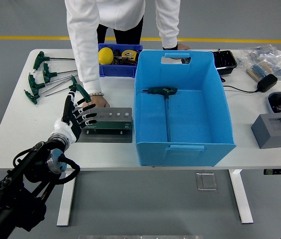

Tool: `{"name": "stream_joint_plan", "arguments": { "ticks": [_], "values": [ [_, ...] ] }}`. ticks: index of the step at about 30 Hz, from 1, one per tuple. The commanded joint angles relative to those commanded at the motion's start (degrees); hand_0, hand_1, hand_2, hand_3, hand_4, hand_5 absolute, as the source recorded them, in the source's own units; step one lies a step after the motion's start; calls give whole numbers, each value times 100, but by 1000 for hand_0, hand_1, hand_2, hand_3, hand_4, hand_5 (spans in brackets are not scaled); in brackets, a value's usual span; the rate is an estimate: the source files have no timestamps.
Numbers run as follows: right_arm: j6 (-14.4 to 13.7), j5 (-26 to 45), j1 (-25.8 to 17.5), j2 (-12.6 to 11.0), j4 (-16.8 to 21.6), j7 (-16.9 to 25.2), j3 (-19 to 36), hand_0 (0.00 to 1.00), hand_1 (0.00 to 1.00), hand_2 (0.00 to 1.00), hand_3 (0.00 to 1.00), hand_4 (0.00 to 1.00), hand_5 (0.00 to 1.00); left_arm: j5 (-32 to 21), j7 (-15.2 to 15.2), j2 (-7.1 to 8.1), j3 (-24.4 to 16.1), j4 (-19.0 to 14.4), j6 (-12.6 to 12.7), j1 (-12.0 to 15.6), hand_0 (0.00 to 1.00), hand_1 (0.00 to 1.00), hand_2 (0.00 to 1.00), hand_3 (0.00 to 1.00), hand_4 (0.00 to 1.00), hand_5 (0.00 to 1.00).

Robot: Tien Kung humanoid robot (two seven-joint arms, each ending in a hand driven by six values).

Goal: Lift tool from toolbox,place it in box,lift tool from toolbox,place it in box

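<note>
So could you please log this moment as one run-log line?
left hand: open, over grey tool rack | green T-handle wrench: in blue plastic box | person's hand: beside rack | right hand: not in view

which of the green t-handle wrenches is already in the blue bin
The green T-handle wrench lying alone inside the blue plastic bin; one other stands in the grey rack, and the rest lie on the white table's left side.

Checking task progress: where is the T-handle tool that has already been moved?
In the head view, the T-handle tool lies inside the blue box right of centre, handle toward the far wall, shaft pointing at the near edge.
</note>
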Motion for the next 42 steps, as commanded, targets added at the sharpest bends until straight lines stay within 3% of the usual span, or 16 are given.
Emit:
{"name": "stream_joint_plan", "arguments": {
  "ticks": [15, 24, 32, 41, 42],
  "values": [
    [-3, -4, -5, -11, 0, -11, -63, 636, 617, 745, 784, 998, 971, -483, -254, 27, 212, 278, -96, -233, 240, 375, 566, 816, 879, 998],
    [-12, -26, -32, -4, 0, -17, -45, 636, 616, 745, 784, 998, 972, -960, -424, 44, 296, 199, -240, -343, 241, 383, 568, 769, 878, 998],
    [-11, -12, -47, 1, 0, -14, -51, 636, 617, 744, 784, 998, 971, -1396, -609, 108, 283, -196, -205, -444, 241, 385, 562, 729, 879, 998],
    [0, -18, -28, -5, 0, 1, -15, 636, 616, 745, 784, 998, 971, -1306, -558, 270, 355, -851, -199, -625, 246, 391, 555, 683, 882, 998],
    [1, -24, -26, -6, 0, 2, -10, 637, 615, 746, 784, 998, 970, -1290, -542, 283, 383, -925, -206, -654, 251, 397, 552, 654, 967, 998]
  ]
}}
